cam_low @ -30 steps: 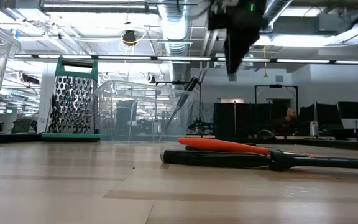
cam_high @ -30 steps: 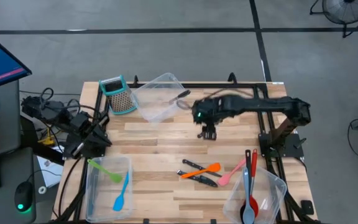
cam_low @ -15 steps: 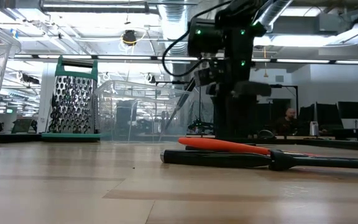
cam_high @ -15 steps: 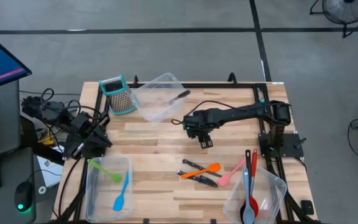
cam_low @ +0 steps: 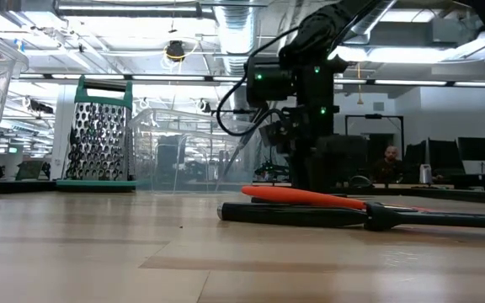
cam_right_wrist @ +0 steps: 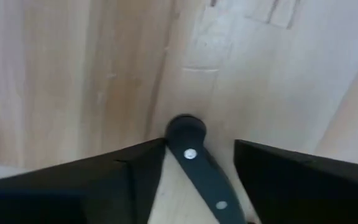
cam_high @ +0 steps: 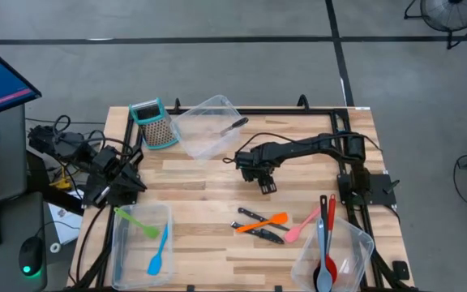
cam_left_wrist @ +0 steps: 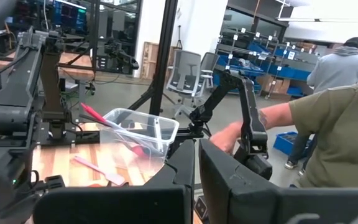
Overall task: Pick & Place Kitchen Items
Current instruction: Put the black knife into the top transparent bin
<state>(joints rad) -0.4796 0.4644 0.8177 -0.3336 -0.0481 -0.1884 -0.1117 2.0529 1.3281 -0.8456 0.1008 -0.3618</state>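
Note:
My right gripper (cam_high: 264, 180) is low over the middle of the table and open, pointing down. In the right wrist view its fingers (cam_right_wrist: 135, 168) stand on either side of a black riveted knife handle (cam_right_wrist: 194, 162) that lies flat on the wood. An orange spatula (cam_high: 264, 221), two black-handled knives (cam_high: 259, 234) and a pink spatula (cam_high: 302, 226) lie nearer the front. A green spatula (cam_high: 139, 222) and a blue spatula (cam_high: 159, 255) lie in the near-left tub (cam_high: 128, 251). My left gripper (cam_high: 124, 182) waits shut at the table's left edge. My right gripper straddles the butt end of the knife handle (cam_right_wrist: 185, 132) from above, fingers across it. A gap shows between the handle and one finger. Whether the other finger (cam_right_wrist: 157, 152) touches the handle, I cannot tell. The knife lies flat on the table.
A metal grater (cam_high: 154, 123) and a clear tub (cam_high: 205, 134) with a knife (cam_high: 234, 125) leaning on its rim stand at the far side. The near-right tub (cam_high: 355, 243) holds a ladle and spoons. A person (cam_left_wrist: 328, 124) stands beyond the table.
My right gripper has come down from high above the table to just over the wood. It now stands over the knife handle.

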